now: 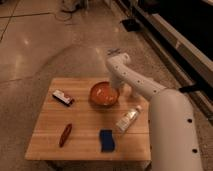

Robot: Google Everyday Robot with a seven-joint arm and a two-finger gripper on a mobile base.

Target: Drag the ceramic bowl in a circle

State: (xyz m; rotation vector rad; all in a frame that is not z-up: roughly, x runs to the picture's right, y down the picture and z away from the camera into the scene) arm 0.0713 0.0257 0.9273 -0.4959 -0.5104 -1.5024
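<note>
The ceramic bowl [103,93] is a round, shallow orange-red bowl with a darker rim. It sits on the wooden table [85,125], right of centre and toward the far side. My white arm reaches in from the lower right and bends down at the bowl's right rim. My gripper [118,90] is at that right rim, mostly hidden behind the wrist.
On the table lie a white and dark packet [63,97] at the left, a reddish-brown oblong item [65,134] at the front left, a blue sponge [106,140] at the front and a clear plastic bottle [128,118] on its side right of centre. Speckled floor surrounds the table.
</note>
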